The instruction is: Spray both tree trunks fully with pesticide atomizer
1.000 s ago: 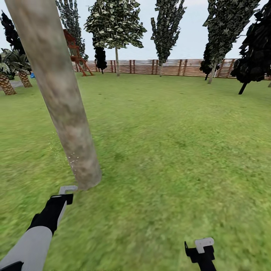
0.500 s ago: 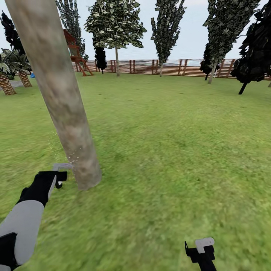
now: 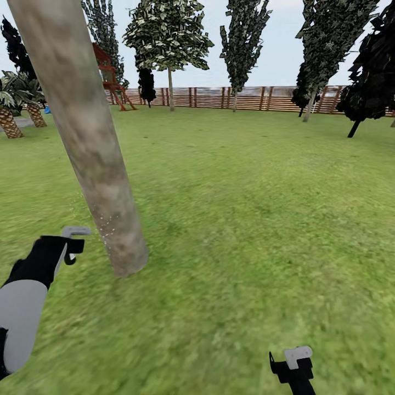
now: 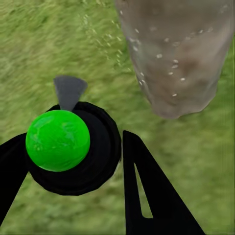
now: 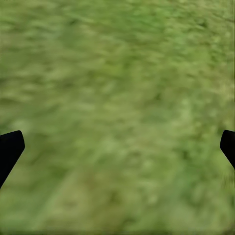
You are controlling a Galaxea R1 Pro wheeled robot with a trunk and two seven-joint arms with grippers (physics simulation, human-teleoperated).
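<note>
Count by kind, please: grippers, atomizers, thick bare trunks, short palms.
Black grippers: 2 (left gripper, right gripper)
Green-capped black atomizer: 1
Thick mottled grey-brown tree trunk: 1
Short palms: 2
Total: 6

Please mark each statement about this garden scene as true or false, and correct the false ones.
1. The left gripper holds the pesticide atomizer. True.
2. White specks dot the tree trunk. True.
3. The right gripper is shut on a bottle. False: its fingers stand apart over bare grass.
4. The trunk stands perfectly upright. False: it leans.
5. A wooden fence borders the lawn. True.
</note>
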